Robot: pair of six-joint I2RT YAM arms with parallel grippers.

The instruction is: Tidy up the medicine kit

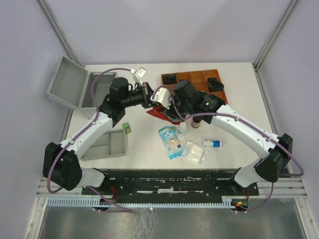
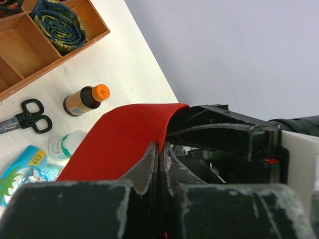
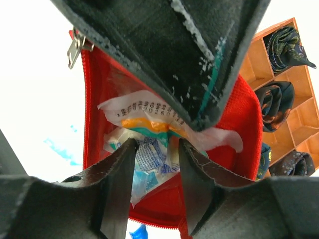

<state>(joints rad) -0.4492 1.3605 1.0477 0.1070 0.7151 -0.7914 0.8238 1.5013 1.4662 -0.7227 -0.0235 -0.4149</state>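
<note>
A grey plastic box stands open at the table's far left corner, away from both grippers. Both grippers meet at a small red pouch (image 1: 158, 113) held above the table's middle. My left gripper (image 2: 160, 147) is shut on the pouch's red fabric edge (image 2: 119, 134). My right gripper (image 3: 155, 144) is open, with its fingers at the pouch's unzipped mouth (image 3: 239, 114). Printed medicine packets (image 3: 149, 164) lie inside the pouch, between and behind the fingers. In the top view the left gripper (image 1: 149, 97) and right gripper (image 1: 169, 112) are almost touching.
A brown wooden compartment tray (image 1: 199, 75) holding dark rolled items sits at the back right. A brown bottle with an orange cap (image 2: 84, 99), scissors (image 2: 27, 117), a white bottle (image 1: 182, 128), a blue packet (image 1: 170, 139), a clear bag (image 1: 194, 153) and a small bottle (image 1: 213, 143) lie in front. A grey tray (image 1: 107, 144) sits front left.
</note>
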